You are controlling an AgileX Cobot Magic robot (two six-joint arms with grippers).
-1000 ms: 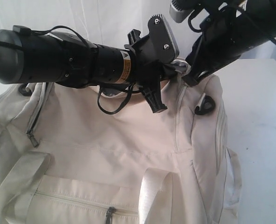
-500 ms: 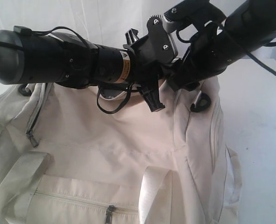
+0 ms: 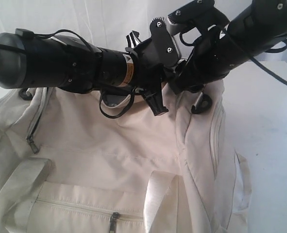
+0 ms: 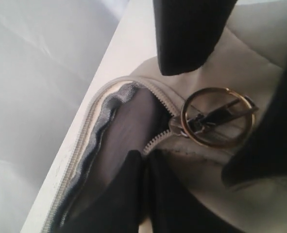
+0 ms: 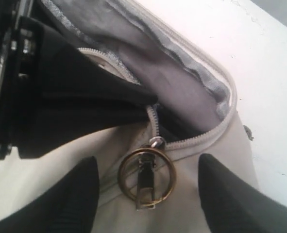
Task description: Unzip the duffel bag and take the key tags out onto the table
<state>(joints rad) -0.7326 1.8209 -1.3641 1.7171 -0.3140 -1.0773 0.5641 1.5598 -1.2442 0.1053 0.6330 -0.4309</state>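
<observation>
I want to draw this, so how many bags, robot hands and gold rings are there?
duffel bag: 1
robot hands: 2, the left hand and the right hand
gold ring: 1
Total: 4

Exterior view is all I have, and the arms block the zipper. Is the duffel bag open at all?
Observer: Partly. The right wrist view shows the zipper parted at this end, with dark grey lining exposed.
Operator: Right gripper on the pull?
Observer: No. The right gripper is open, with its fingers on either side of the ring zipper pull, not touching it.
Operator: Left gripper?
Observer: The left gripper is shut, with its tips at the zipper edge by the opening. I can't tell whether it pinches fabric.
</observation>
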